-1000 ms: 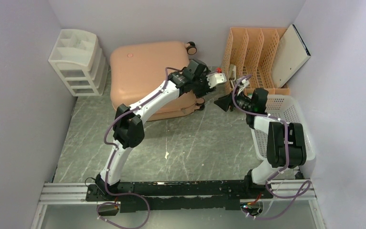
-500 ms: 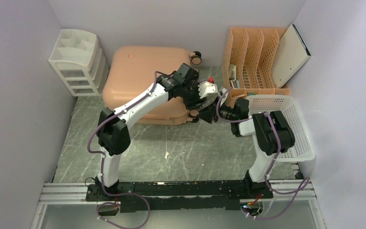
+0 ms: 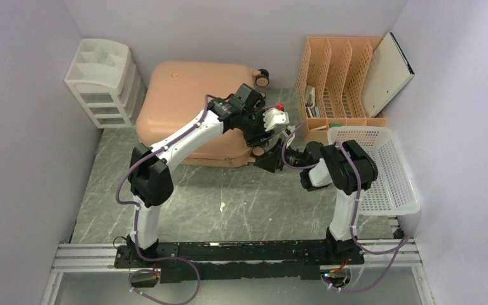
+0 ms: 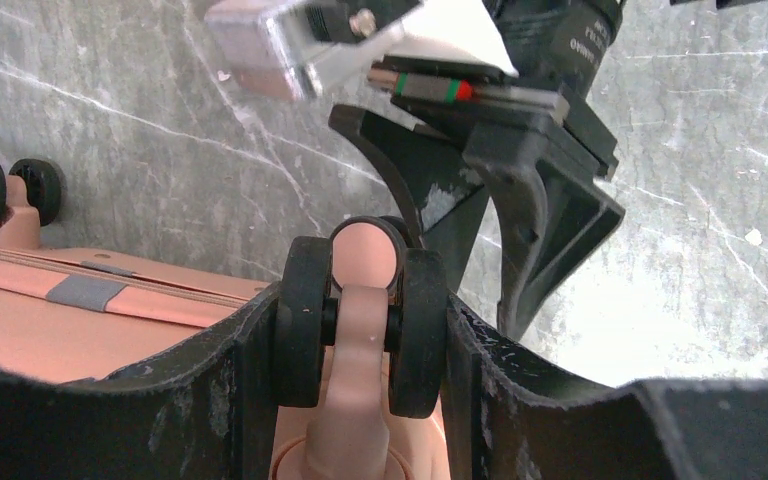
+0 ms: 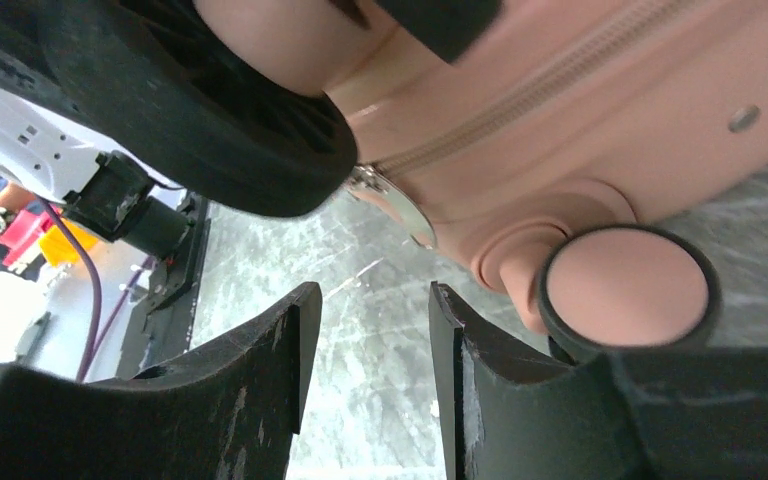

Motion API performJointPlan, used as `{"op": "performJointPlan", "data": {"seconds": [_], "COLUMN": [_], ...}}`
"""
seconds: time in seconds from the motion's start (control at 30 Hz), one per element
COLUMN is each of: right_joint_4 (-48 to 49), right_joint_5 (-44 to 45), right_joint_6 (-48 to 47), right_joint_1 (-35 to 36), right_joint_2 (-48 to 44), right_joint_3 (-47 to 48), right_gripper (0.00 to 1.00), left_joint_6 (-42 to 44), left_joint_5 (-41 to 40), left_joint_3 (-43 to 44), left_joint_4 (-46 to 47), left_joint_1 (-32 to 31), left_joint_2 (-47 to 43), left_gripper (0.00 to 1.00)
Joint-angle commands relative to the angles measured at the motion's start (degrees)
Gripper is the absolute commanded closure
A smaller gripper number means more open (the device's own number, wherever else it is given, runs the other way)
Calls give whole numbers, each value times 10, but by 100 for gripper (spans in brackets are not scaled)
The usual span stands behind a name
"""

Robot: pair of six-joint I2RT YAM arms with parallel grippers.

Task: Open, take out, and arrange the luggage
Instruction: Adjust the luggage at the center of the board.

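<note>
Black left fingers (image 4: 230,390) are clenched on one double spinner wheel (image 4: 360,300) of the luggage (image 3: 184,95), both tyres sitting between them and touching each side. The black right fingers (image 5: 260,380) are released, with a narrow gap between them and only the grey marbled desk (image 3: 241,190) showing through. They stand just beside the gripped corner, and a second wheel (image 5: 625,290) with a salmon hub sits close to one of them.

The luggage is a salmon-pink hard shell. It lies flat and zipped shut at the rear of the desk, between a white drawer unit (image 3: 105,82) on the left and an orange slotted file rack (image 3: 337,76) on the right.

The rack's leftmost slot holds a small pale item, too small to identify. A white board (image 3: 387,73) leans at the rack's right end. A white mesh basket (image 3: 413,190) stands in front of the rack.

From overhead, the left wrist covers the grip. Only the left wrist view shows the wheel between the fingers, with the right gripper just beyond it. The right wrist view shows the closed zip (image 5: 520,90) and its metal pull (image 5: 390,200).

The left arm crosses over the lid, hiding its near right part. The right arm's elbow overhangs the basket's left rim.
</note>
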Motion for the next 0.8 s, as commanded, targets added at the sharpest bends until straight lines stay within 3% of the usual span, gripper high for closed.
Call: {"op": "performJointPlan", "data": {"seconds": [0.0, 0.17, 0.37, 0.77], "right_joint_4": [70, 61, -141, -237], "right_joint_5": [19, 37, 125, 129], "right_joint_6": [-46, -58, -206, -247], "right_joint_1": [25, 57, 78, 71], "right_joint_2": [-28, -30, -88, -111], "right_joint_3": [19, 21, 34, 43], "right_gripper": [52, 51, 51, 60], "left_joint_6": [-49, -50, -50, -46], "left_joint_5": [44, 49, 55, 58], "left_joint_3": [31, 33, 32, 21], "left_joint_4": [-42, -40, -43, -37], "left_joint_1": [-4, -4, -4, -4], "left_joint_2": [-52, -54, -61, -74], "left_gripper": [95, 95, 95, 95]}}
